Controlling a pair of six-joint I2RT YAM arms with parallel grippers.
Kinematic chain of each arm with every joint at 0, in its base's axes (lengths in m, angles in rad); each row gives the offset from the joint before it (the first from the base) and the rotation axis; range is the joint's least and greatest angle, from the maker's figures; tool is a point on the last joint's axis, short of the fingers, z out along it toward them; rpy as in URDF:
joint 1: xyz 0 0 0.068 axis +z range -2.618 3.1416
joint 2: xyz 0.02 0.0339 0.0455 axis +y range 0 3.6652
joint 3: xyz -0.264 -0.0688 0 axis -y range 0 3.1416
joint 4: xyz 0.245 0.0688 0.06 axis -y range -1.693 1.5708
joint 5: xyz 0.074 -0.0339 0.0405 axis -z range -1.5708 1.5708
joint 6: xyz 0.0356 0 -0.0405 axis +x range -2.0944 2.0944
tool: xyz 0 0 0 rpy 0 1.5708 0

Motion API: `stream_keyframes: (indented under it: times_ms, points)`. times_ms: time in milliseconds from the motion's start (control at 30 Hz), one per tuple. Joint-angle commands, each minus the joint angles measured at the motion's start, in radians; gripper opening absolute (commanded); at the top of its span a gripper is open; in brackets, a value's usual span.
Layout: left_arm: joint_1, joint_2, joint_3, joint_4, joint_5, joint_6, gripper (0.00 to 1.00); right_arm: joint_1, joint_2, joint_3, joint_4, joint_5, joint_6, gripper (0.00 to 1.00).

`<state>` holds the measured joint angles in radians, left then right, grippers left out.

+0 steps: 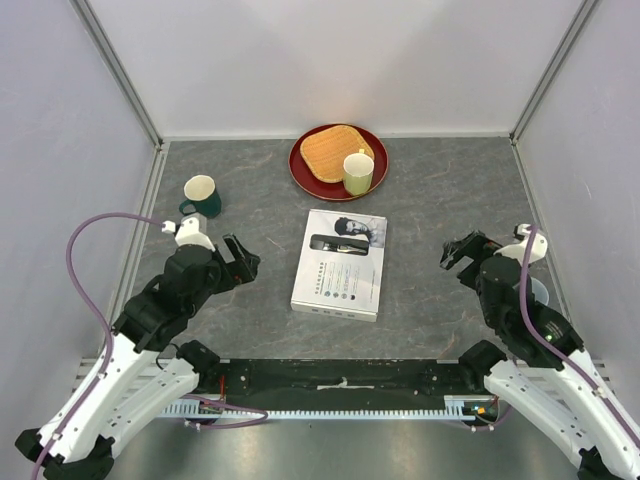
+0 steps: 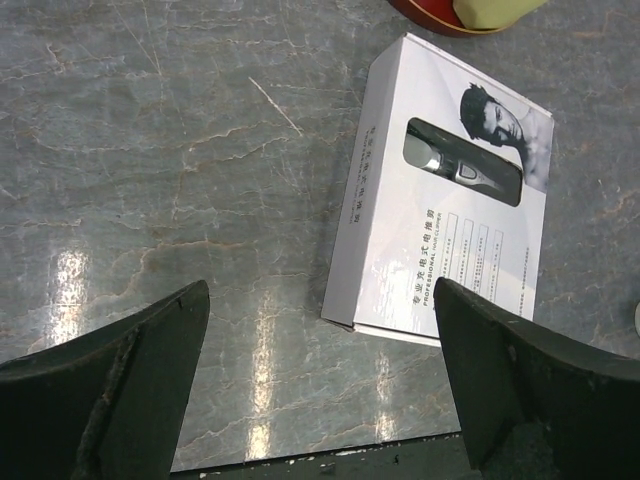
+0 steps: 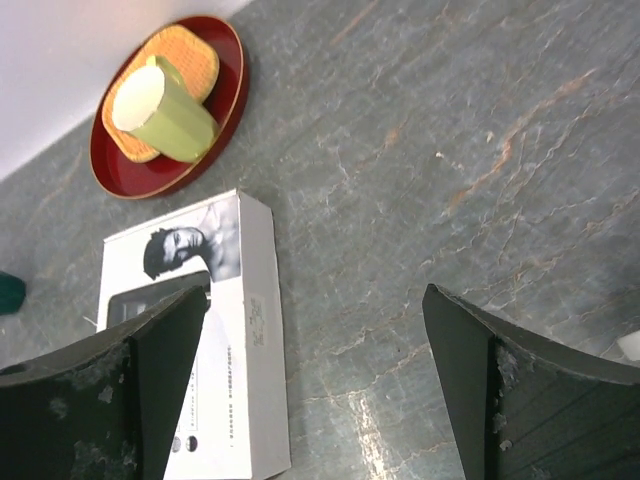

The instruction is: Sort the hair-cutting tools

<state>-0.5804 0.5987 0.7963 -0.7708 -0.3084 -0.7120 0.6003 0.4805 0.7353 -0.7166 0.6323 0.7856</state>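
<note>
A white printed box (image 1: pixel 340 265) lies flat in the middle of the table. Through its window shows the black-and-silver clipper (image 1: pixel 338 243), also seen in the left wrist view (image 2: pixel 465 172). The other hair-cutting tools are out of view. My left gripper (image 1: pixel 243 262) hovers left of the box, open and empty. From its wrist camera the box (image 2: pixel 440 240) sits ahead and to the right of the gripper (image 2: pixel 320 300). My right gripper (image 1: pixel 462 250) stands open right of the box, holding nothing. The box (image 3: pixel 220 330) lies by the left finger of that gripper (image 3: pixel 312 300).
A dark green mug (image 1: pixel 202 196) stands at the back left. Behind the box, a red plate (image 1: pixel 300 170) carries a tan woven mat (image 1: pixel 328 150) and a pale green cup (image 1: pixel 358 173). White walls close in the table on three sides.
</note>
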Motion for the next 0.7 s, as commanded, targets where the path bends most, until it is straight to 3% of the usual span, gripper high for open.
stream_keyframes:
  times_ms: [0, 233, 667]
  points:
    - [-0.002, -0.03, 0.063, -0.028, -0.014, 0.063, 1.0, 0.006, -0.016, 0.088, -0.061, 0.081, -0.042, 0.98]
    - [-0.002, -0.051, 0.103, -0.035, -0.009, 0.105, 1.0, 0.006, -0.031, 0.184, -0.073, 0.084, -0.077, 0.98]
    - [-0.002, -0.057, 0.119, -0.033, -0.072, 0.121, 1.0, 0.006, 0.012, 0.161, -0.064, 0.099, -0.068, 0.98]
